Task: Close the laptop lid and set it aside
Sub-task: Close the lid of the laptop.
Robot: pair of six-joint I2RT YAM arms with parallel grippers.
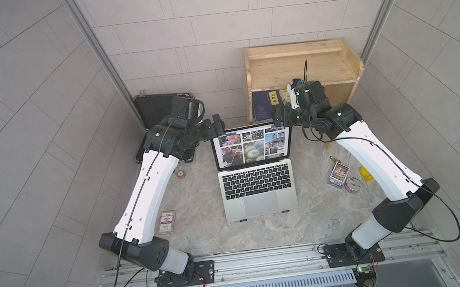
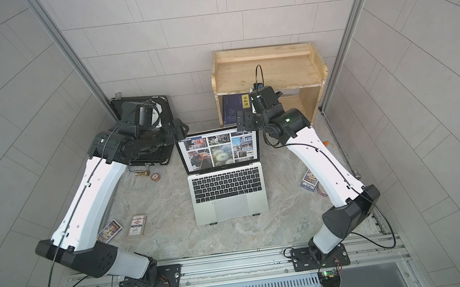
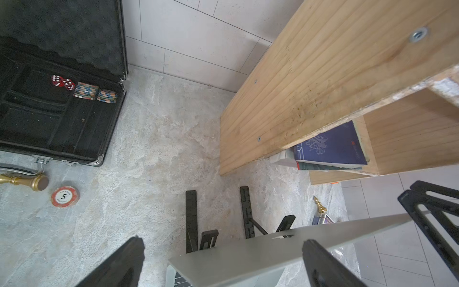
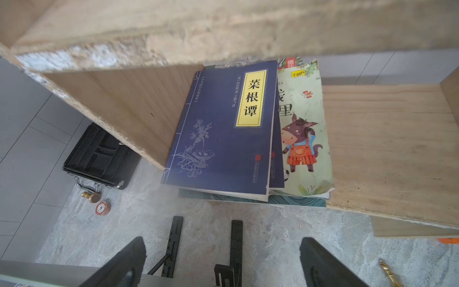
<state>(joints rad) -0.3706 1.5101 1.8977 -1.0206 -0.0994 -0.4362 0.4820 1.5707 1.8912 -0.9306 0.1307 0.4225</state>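
Marbled stone tabletop (image 1: 262, 234) under grey tiled walls carries the laptop (image 1: 259, 189), which sits open and sloped on a black folding stand (image 3: 191, 216), and that perch is probably the main hazard. The left gripper (image 1: 219, 126) and the right gripper (image 1: 278, 119) both stand with jaws wide apart and hold nothing, one at each upper corner of the laptop lid (image 1: 253, 147), which rises between them. In the left wrist view the lid's silver back and thin top edge run across the gap between that gripper's fingers; whether either finger touches the metal I cannot tell. If one arm pushes sooner or harder than its partner, the lid may twist on its hinge, or the whole laptop may skate down the stand toward the arms' bases. A finger on the display side could press the glass, or be caught between lid and keyboard as they meet. Just behind the right gripper stands the wooden shelf (image 1: 296, 63) with its books (image 4: 223, 129), so a backward swing risks a knock. Behind the left gripper the open black briefcase (image 3: 49, 119) crowds that side as a spot for setting the laptop down.
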